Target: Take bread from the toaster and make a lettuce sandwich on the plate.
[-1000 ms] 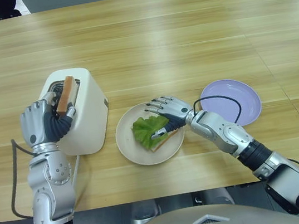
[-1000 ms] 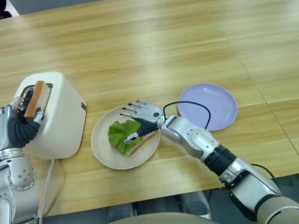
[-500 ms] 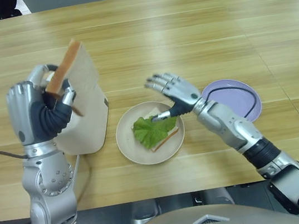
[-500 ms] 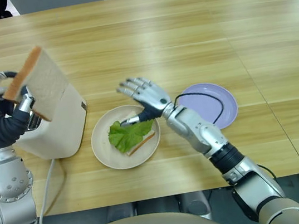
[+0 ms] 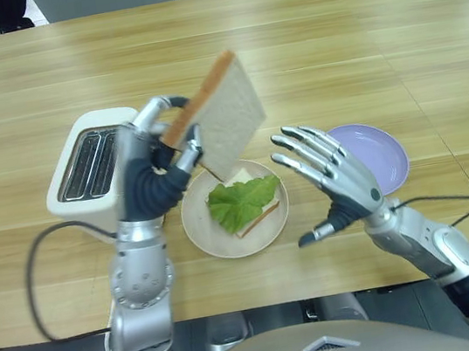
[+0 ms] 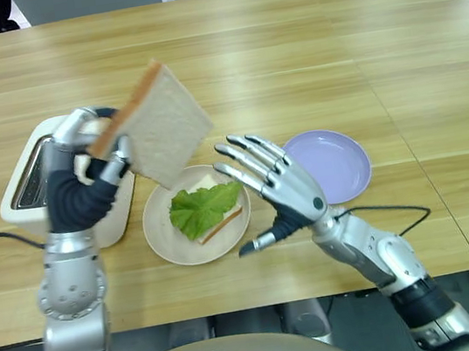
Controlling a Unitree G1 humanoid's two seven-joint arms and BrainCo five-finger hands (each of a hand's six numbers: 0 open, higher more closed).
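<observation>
My left hand is shut on a slice of bread, held tilted in the air above the left rim of the beige plate. On that plate lies a bread slice with a green lettuce leaf on top. The white toaster stands to the left with its slots bare. My right hand hovers open, fingers spread, raised to the right of the beige plate.
An empty purple plate sits right of the beige plate, partly behind my right hand. The toaster's cord loops toward the table's near edge. A black cable runs by my right forearm.
My left hand has carried the bread slice up out of the toaster and right, toward the beige plate. My right hand let go of the lettuce and drew back, rising to the right.
</observation>
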